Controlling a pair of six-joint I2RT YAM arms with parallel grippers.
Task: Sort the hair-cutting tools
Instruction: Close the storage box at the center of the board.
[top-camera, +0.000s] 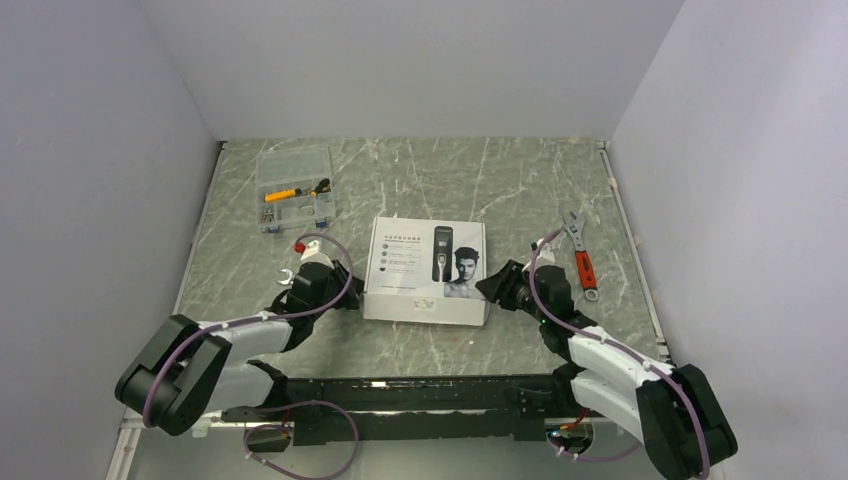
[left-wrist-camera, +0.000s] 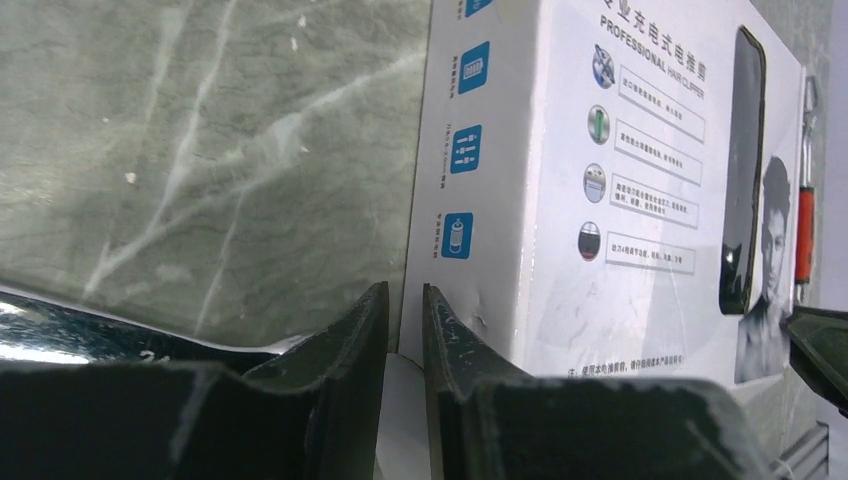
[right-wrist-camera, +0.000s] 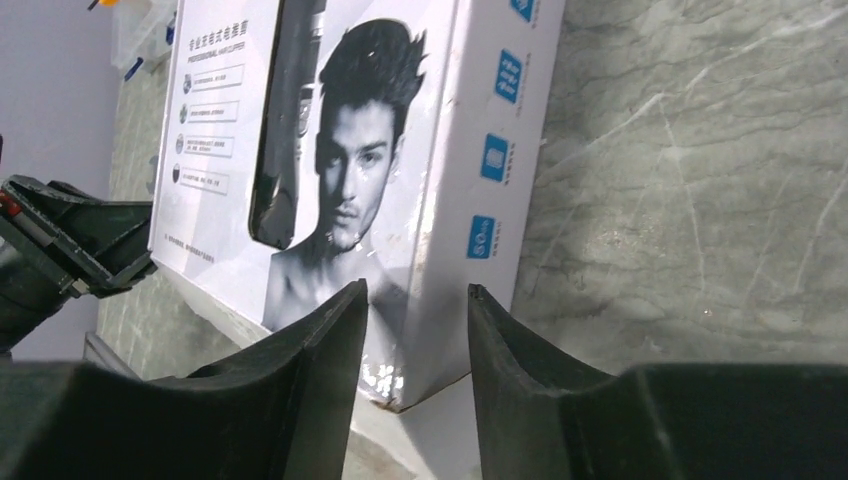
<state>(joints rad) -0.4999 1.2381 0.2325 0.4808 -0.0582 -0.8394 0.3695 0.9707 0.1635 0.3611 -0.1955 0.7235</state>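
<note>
No clipper or comb attachment shows loose; only a printed clipper is on the lid of the white hair-clipper box (top-camera: 425, 265), which lies flat mid-table. My left gripper (top-camera: 353, 293) is at the box's near left corner. In the left wrist view its fingers (left-wrist-camera: 405, 290) stand a narrow slit apart with a white cardboard edge of the box (left-wrist-camera: 620, 150) showing beyond it. My right gripper (top-camera: 490, 285) is at the near right corner. Its fingers (right-wrist-camera: 415, 288) are open in front of that corner, with the box (right-wrist-camera: 400, 150) filling the view between them.
A clear plastic organiser (top-camera: 293, 188) with small parts stands at the back left. A red-handled adjustable wrench (top-camera: 583, 268) lies right of the box. A silver open-end wrench (top-camera: 283, 278) lies by my left wrist. Walls close in the table on three sides.
</note>
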